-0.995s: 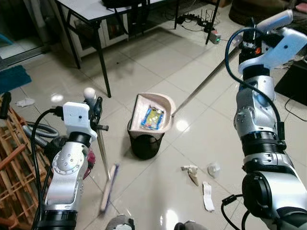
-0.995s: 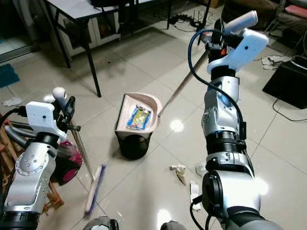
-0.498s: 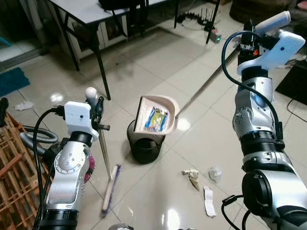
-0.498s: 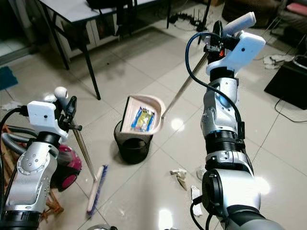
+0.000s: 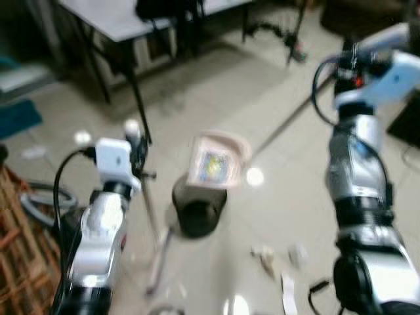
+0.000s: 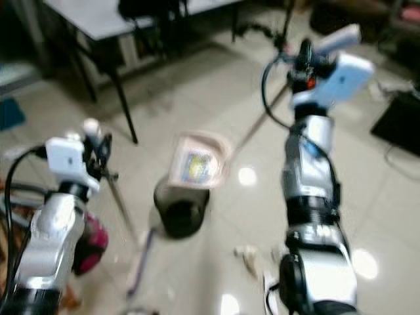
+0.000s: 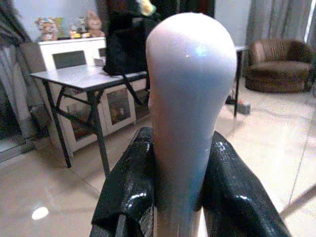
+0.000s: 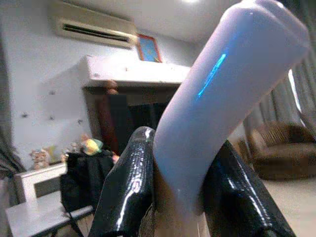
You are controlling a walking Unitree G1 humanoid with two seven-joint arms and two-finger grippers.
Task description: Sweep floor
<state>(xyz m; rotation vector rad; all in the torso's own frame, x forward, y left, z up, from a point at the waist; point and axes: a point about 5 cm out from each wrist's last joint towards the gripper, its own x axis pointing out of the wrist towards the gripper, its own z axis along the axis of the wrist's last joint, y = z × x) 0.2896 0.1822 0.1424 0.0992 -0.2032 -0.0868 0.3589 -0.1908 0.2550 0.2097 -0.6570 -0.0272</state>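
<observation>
- head views are smeared with blur, so small detail is lost.
- nearest, low on the tiled floor (image 5: 275,125), pale scraps of litter (image 5: 266,254) lie by the right arm's base, well below both grippers.
- left gripper (image 7: 180,197) is up at the top of the broom (image 5: 152,226); the broom's thin pole slants down from it to the head on the tiles, just left of the bin.
- left wrist view: the two black fingers (image 7: 129,182) are clamped on the broom's white rounded knob (image 7: 190,84), one on each side, touching it.
- a little further out, the dark round bin (image 5: 199,207) stands on the floor between the two arms.
- the pink dustpan (image 5: 215,161) hangs tilted over the bin's mouth, with a coloured wrapper (image 5: 211,164) in its tray.
- the dustpan's long handle (image 5: 289,118) runs up and away to the right gripper (image 8: 180,187), raised high on the right.
- right wrist view: its black fingers (image 8: 126,182) are closed tight on the pale curved grip (image 8: 227,89) of that handle.
- at the left edge, a wooden rack (image 5: 20,243) and a grey hose (image 5: 39,200).
- further back, a white table (image 5: 118,16) on black legs, and a blue mat (image 5: 26,118) to the left.
- left wrist view, far end of the room: a white cabinet (image 7: 74,57) with toys on top and a brown armchair (image 7: 276,64).
</observation>
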